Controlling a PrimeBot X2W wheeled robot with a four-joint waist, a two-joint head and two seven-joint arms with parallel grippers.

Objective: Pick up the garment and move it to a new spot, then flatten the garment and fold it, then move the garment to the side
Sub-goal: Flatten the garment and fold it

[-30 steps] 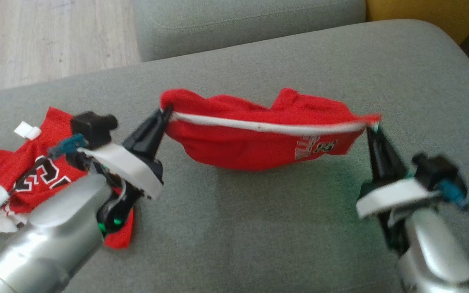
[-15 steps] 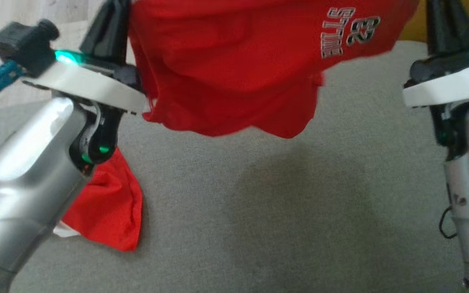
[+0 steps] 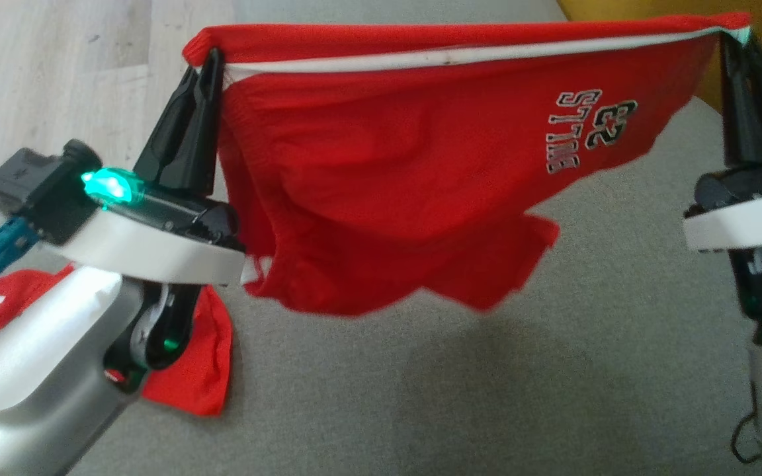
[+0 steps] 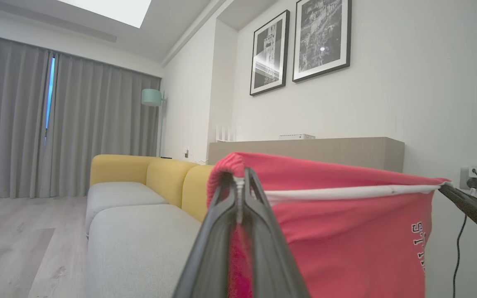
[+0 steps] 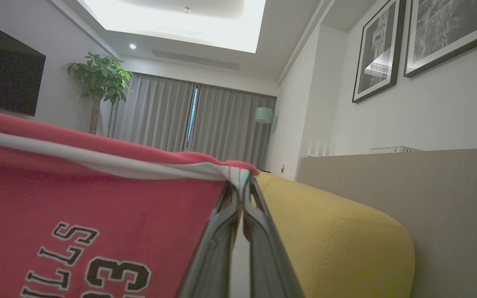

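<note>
Head view: red fabric garment (image 3: 387, 198) w/ white edge band, sagging onto the grey fabric sofa seat (image 3: 487, 396) a sec ago, now hangs clear, stretched taut betw. left gripper (image 3: 206, 63) and right gripper (image 3: 728, 39). Second red cloth (image 3: 206, 377) is partly hidden behind the left arm.

Left wrist view: jaws clamped on one top corner.

Right wrist view: jaws pinched on the other corner. Lettering is cut off at the bottom.

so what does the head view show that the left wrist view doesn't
Head view: a second red garment lying on the grey cushion at lower left, and the held garment with its lower hem hanging above that cushion. Left wrist view: grey curtains, two framed pictures, a yellow sofa back, a wall socket. Both: the held garment stretched by its white-trimmed edge between the left gripper and right gripper, each shut on it.
</note>
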